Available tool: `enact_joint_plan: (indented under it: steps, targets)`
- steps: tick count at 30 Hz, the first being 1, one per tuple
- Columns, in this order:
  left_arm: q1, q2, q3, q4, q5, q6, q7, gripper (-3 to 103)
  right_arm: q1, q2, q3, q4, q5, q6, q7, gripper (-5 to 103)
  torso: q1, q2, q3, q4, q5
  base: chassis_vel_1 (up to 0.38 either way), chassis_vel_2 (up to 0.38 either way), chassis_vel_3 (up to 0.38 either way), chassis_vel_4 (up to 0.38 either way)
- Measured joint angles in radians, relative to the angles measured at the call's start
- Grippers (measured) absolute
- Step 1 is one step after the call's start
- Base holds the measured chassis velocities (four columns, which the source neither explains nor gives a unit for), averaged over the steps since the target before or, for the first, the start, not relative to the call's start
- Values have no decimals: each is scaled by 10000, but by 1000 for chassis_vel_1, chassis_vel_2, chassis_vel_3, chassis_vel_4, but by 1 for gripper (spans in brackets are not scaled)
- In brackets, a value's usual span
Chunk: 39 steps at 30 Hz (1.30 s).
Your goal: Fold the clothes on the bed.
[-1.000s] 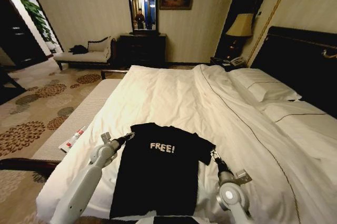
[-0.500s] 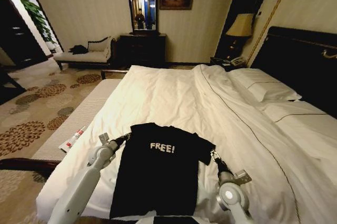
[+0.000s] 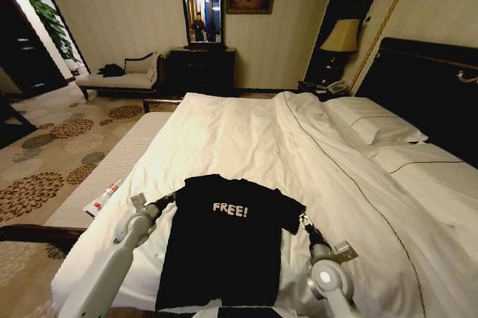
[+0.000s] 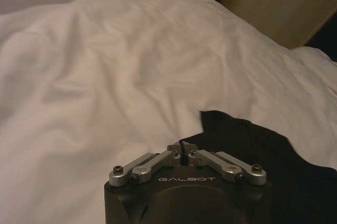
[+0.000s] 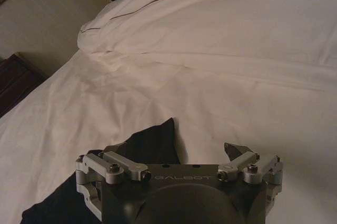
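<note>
T-shirt (image 3: 224,239) lies flat, unfolded, near the bed's (image 3: 246,139) foot; left gripper (image 3: 163,201), fingers together, at one sleeve; right gripper (image 3: 302,219), fingers apart, at the other; next move probably requires pulling the left gripper's sleeve straight and letting it go.

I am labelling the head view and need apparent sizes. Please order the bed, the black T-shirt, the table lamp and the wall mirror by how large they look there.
1. bed
2. black T-shirt
3. wall mirror
4. table lamp

The mirror and lamp stand far from the camera, so this order holds only for how they look.
</note>
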Motion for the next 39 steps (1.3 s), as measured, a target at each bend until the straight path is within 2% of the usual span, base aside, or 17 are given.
enact_joint_plan:
  steps: [7, 20, 25, 28, 30, 32, 33, 36, 37, 39]
  targets:
    - [396, -171, -129, -72, 463, -127, -186, 1, 86, -12, -114, -2, 0, 1, 2, 100, 0, 0, 0, -1, -1, 0, 0, 0, 0]
    - [1278, -396, -946, -160, 489, -352, -534, 1, -7, -72, -83, 155, 22, 16, 11, 100, 0, 0, 0, -1, -1, 0, 0, 0, 0]
    - [1516, -485, -1155, -373, 729, -513, -697, 0, -5, -73, -120, 187, 23, 21, 17, 100, 0, 0, 0, -1, 0, 0, 0, 0, 0]
    - [1557, -407, -1289, -813, 743, -570, -715, 17, -6, -61, -142, 187, 23, 30, 17, 100, -1, 0, 0, 2, 0, 0, 0, 0, 0]
    - [1570, -366, -1348, -1023, 706, -571, -690, 17, -16, -54, -142, 181, 23, 35, 17, 100, -1, 0, 0, 0, 0, 0, 0, 0, 0]
    - [1531, -249, -1486, -1560, 487, -547, -612, 28, -50, -43, -136, 152, 30, 50, 18, 100, 0, 0, 0, 1, 1, 0, 0, 0, 0]
    - [1531, -249, -1486, -1560, 487, -547, -612, 28, -50, -43, -136, 152, 30, 50, 18, 100, 0, 0, 0, 1, 1, 0, 0, 0, 0]
    - [1051, -41, -1527, -2013, 24, -360, -544, 44, -78, -37, -85, 90, 44, 65, 18, 100, -1, 0, 0, -1, 3, 0, 0, 0, 0]
    - [1051, -41, -1527, -2013, 24, -360, -544, 44, -78, -37, -85, 90, 44, 65, 18, 100, -1, 0, 0, -1, 3, 0, 0, 0, 0]
    - [367, 22, -1276, -1690, -159, -280, -552, 55, -80, -24, -65, 47, 46, 66, 27, 100, -1, 0, 0, -3, 3, 0, 0, 0, 0]
